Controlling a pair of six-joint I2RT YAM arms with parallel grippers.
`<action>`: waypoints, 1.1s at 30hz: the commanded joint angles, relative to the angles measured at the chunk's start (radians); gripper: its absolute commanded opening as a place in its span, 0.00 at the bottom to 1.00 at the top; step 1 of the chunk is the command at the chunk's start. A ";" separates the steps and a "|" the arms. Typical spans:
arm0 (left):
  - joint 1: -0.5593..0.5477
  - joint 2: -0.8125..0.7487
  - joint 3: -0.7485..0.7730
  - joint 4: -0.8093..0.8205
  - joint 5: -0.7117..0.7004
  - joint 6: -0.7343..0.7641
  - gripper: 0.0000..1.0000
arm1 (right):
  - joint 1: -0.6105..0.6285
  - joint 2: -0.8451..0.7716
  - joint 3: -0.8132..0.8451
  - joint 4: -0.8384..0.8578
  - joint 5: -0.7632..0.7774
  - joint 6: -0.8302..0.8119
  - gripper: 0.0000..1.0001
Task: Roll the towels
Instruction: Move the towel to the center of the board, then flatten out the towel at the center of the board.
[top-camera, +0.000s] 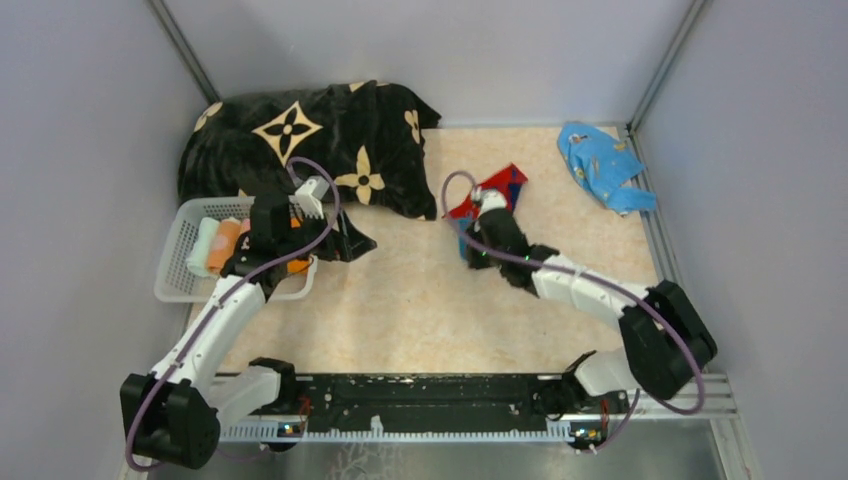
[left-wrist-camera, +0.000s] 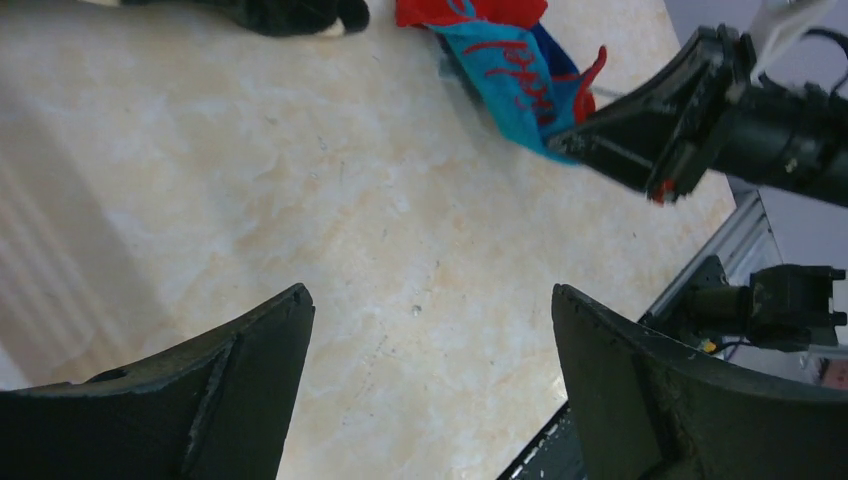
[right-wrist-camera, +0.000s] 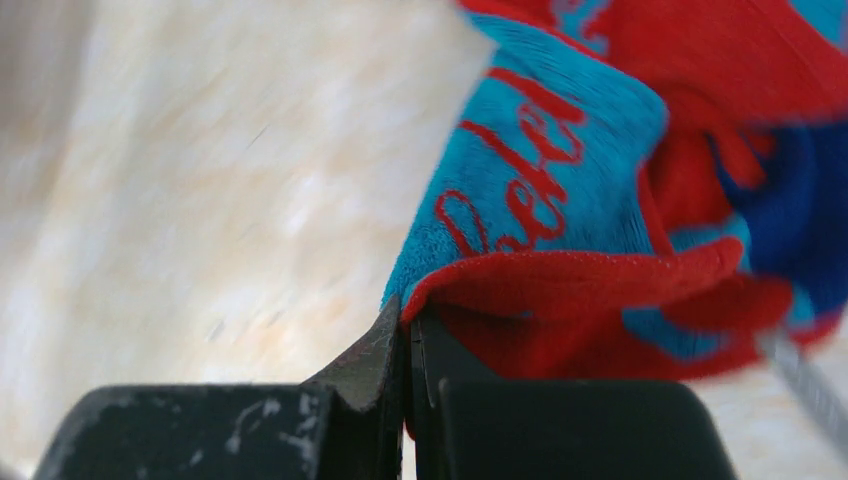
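A red-and-teal printed towel (top-camera: 497, 187) lies crumpled on the table at centre back. My right gripper (top-camera: 478, 222) is at its near edge. In the right wrist view the gripper (right-wrist-camera: 408, 322) is shut on the red hem of this towel (right-wrist-camera: 590, 200). My left gripper (top-camera: 356, 241) is open and empty next to the basket, well above bare table (left-wrist-camera: 430, 300). The left wrist view shows the same towel (left-wrist-camera: 505, 60) and the right gripper (left-wrist-camera: 600, 140) beyond. Pale green (top-camera: 203, 245) and orange (top-camera: 225, 244) rolls lie in the basket.
A white mesh basket (top-camera: 176, 289) stands at the left. A large black plush blanket with beige flowers (top-camera: 300, 140) lies at the back left; its edge shows in the left wrist view (left-wrist-camera: 290, 12). A light blue printed cloth (top-camera: 602, 165) lies at the back right. Walls enclose the table.
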 joint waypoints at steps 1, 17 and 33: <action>-0.074 0.001 -0.051 0.071 -0.020 -0.095 0.93 | 0.243 -0.111 -0.075 -0.052 0.068 0.031 0.00; -0.316 0.110 -0.112 0.172 -0.160 -0.181 0.90 | 0.291 -0.219 0.075 -0.289 0.001 -0.100 0.53; -0.878 0.637 0.405 -0.127 -0.667 0.032 0.75 | -0.150 -0.370 -0.096 -0.300 -0.004 0.095 0.63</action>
